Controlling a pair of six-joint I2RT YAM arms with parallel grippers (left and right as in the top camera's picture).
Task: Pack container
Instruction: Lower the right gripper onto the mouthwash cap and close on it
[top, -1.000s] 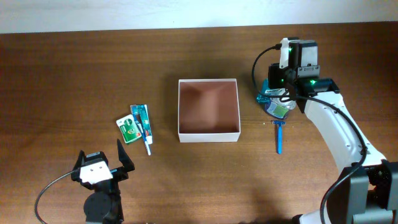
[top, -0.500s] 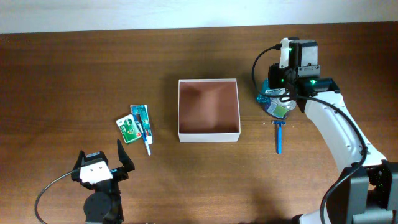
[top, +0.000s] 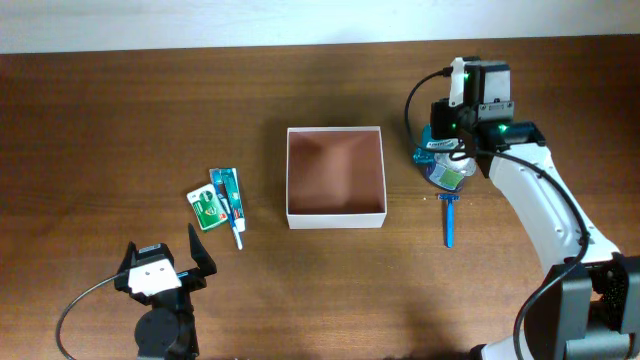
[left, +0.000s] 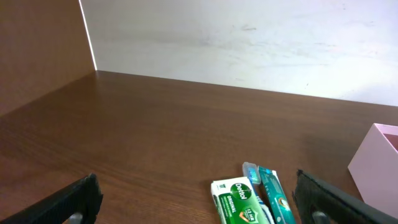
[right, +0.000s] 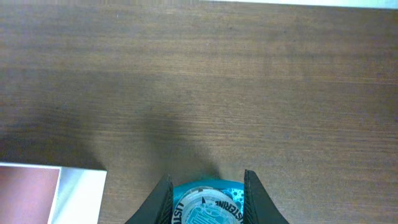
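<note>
Brown wooden table bears square white-walled, pink-lined container.

The light falls soft and even from above. The wooden table shows a mild sheen and no hard glare. The container throws only a thin shadow, and its inside is darker toward one far corner. Green lamps glow on the right arm. From the left wrist, the wall is bright, nearly washed out, and the left gripper shows its fingers as dark blurs. From the right wrist, a broad soft shadow lies on the wood, and the mouthwash bottle sits close and slightly out of focus.
</note>
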